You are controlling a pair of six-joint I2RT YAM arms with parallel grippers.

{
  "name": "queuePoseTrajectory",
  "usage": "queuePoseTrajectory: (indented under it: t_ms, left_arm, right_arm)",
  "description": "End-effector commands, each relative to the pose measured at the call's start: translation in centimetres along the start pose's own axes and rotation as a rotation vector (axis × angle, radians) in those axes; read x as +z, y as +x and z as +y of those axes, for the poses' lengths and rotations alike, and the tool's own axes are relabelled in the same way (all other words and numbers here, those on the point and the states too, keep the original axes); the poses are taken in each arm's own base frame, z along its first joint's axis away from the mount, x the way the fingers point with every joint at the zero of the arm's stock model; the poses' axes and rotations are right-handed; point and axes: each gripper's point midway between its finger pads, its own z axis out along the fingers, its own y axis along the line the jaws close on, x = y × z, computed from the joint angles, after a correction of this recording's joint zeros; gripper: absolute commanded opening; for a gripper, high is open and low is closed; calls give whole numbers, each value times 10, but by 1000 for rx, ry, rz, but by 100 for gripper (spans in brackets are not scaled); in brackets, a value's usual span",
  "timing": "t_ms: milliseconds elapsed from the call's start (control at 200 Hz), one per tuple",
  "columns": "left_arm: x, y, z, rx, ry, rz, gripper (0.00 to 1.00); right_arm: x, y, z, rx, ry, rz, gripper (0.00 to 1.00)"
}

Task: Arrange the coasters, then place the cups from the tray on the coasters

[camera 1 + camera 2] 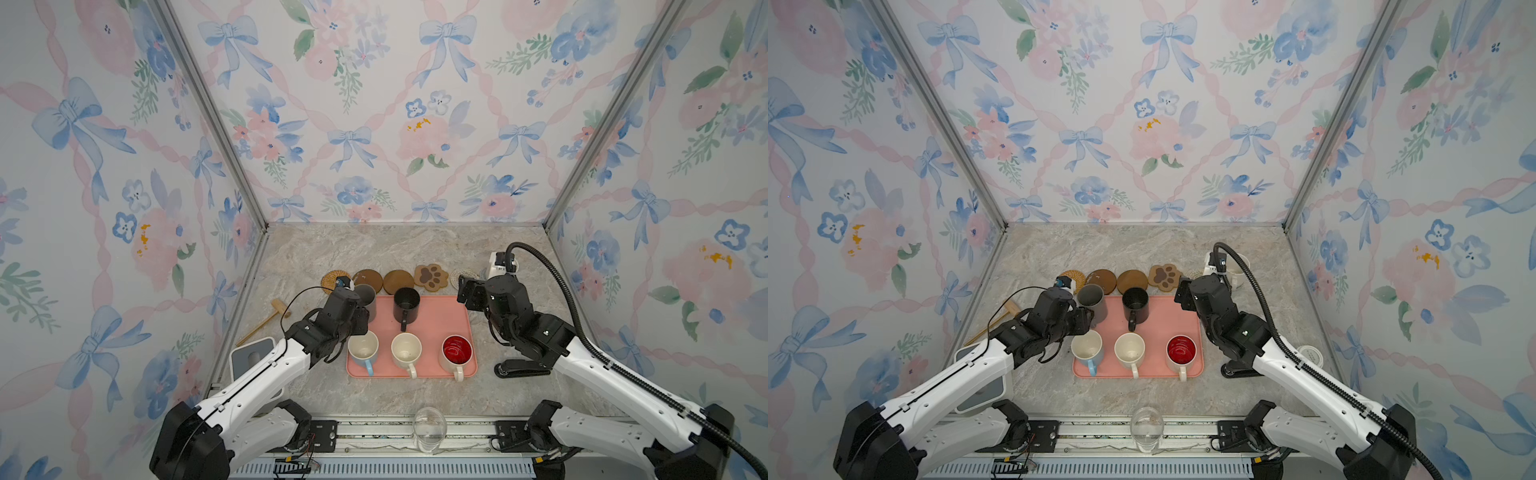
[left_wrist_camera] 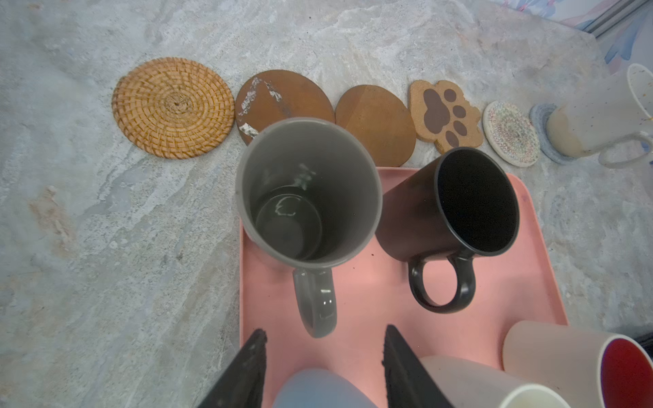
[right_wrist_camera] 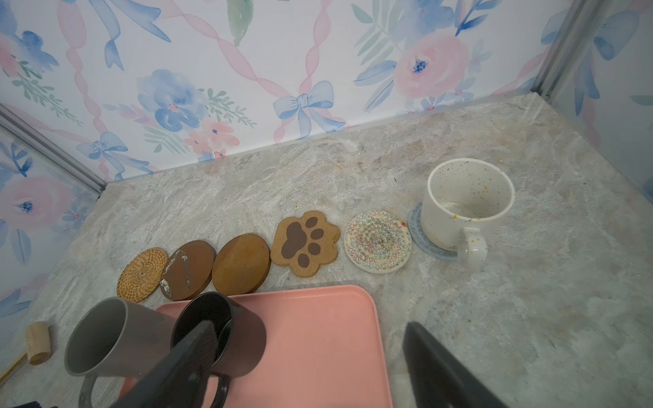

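Observation:
Six coasters lie in a row behind the tray (image 2: 371, 282): rattan (image 2: 173, 107), two brown rounds (image 2: 282, 95) (image 2: 374, 120), paw print (image 2: 445, 116), white woven (image 2: 510, 132) and grey-blue (image 3: 415, 229). A speckled cream mug (image 3: 466, 205) stands on the grey-blue one. On the tray are the grey mug (image 2: 307, 190), black mug (image 2: 473, 201), pale blue mug (image 1: 363, 349), cream mug (image 1: 406, 351) and red-inside mug (image 1: 457, 351). My left gripper (image 2: 325, 333) is open, its fingers on either side of the grey mug's handle tip. My right gripper (image 3: 310, 325) hangs open and empty over the tray's far right corner.
A wooden mallet (image 1: 274, 311) lies left of the tray by the wall. A clear glass (image 1: 430, 428) stands at the front edge. A white and grey box (image 1: 249, 353) sits under the left arm, and a black object (image 1: 519, 368) under the right arm.

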Motion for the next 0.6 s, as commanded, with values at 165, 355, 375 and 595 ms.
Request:
queuePoseTrajectory:
  t_ms: [165,355,375,595]
  left_arm:
    - [10,-13,-8,1,-33,2,51]
    - [18,-8,-10,9,-42,30,49]
    - [18,-7,-10,11,-44,32,49]
    - [20,-6,-7,9,-64,28,48]
  right_arm:
    - [7,3,-8,-11,31,-1,86]
    - [11,5,-6,-15,30,11,86]
    - [11,5,-6,-14,29,12,86]
    - [16,8,-5,-15,29,22,86]
